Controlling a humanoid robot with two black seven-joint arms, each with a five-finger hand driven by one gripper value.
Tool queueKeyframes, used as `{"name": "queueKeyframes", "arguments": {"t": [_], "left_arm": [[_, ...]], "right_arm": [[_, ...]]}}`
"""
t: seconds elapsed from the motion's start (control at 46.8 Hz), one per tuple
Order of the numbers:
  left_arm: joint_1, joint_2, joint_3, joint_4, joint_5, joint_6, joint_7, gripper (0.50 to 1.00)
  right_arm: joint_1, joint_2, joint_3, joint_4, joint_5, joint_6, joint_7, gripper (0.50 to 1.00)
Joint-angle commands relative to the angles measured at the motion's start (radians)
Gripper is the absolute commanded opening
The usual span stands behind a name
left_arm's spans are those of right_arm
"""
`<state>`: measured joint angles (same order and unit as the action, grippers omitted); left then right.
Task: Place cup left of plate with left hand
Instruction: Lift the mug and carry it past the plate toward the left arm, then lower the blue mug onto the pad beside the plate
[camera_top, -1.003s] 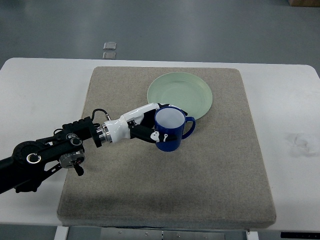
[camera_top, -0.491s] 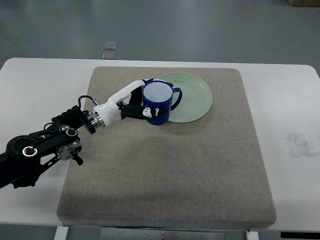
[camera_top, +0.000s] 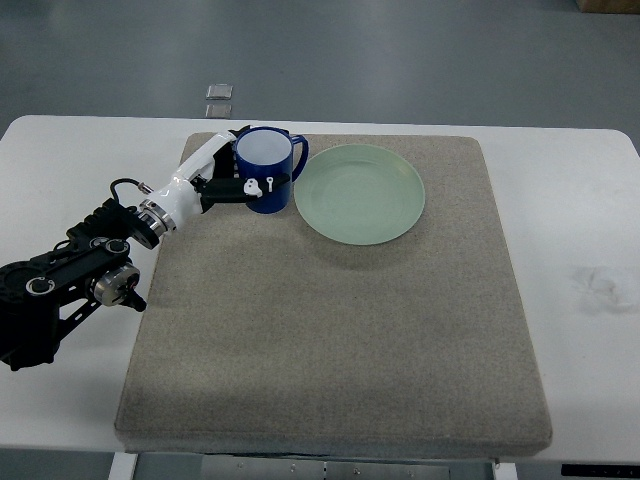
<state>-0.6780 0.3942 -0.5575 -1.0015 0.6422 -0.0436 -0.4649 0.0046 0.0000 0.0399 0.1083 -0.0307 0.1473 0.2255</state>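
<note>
Item: blue cup (camera_top: 266, 170), clasped in our left hand (camera_top: 222, 180) fingers, carried since a second ago across the green plate (camera_top: 360, 192) to its left; release pending.

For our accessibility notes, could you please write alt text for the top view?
The left hand grips a blue cup just left of a green plate on a grey mat covering a white table.

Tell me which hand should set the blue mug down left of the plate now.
Left. The left hand already grips the blue mug, holding it just left of the green plate over the grey mat. No right arm is in view.
</note>
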Motion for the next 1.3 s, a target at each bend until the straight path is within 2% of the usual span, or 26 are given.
{"name": "queueKeyframes", "arguments": {"t": [0.0,0.256,0.64,1.025,1.281], "left_arm": [[0.000,0.002,-0.002,0.041,-0.029,-0.005,0.000,0.500],[0.000,-0.001,-0.032,0.130,-0.115,-0.007,-0.001,0.500],[0.005,-0.014,-0.059,0.224,-0.118,0.001,-0.011,0.500],[0.011,-0.037,-0.062,0.224,-0.119,0.013,-0.015,0.508],[0.011,-0.054,-0.058,0.224,-0.105,0.022,-0.086,0.508]], "right_arm": [[0.000,0.000,0.000,-0.001,0.000,0.000,0.000,0.932],[0.000,0.000,0.000,0.001,0.000,0.000,0.000,0.932],[0.000,0.000,0.000,0.001,0.000,0.000,0.000,0.932],[0.000,0.000,0.000,-0.001,0.000,0.000,0.000,0.932],[0.000,0.000,0.000,-0.001,0.000,0.000,0.000,0.932]]}}
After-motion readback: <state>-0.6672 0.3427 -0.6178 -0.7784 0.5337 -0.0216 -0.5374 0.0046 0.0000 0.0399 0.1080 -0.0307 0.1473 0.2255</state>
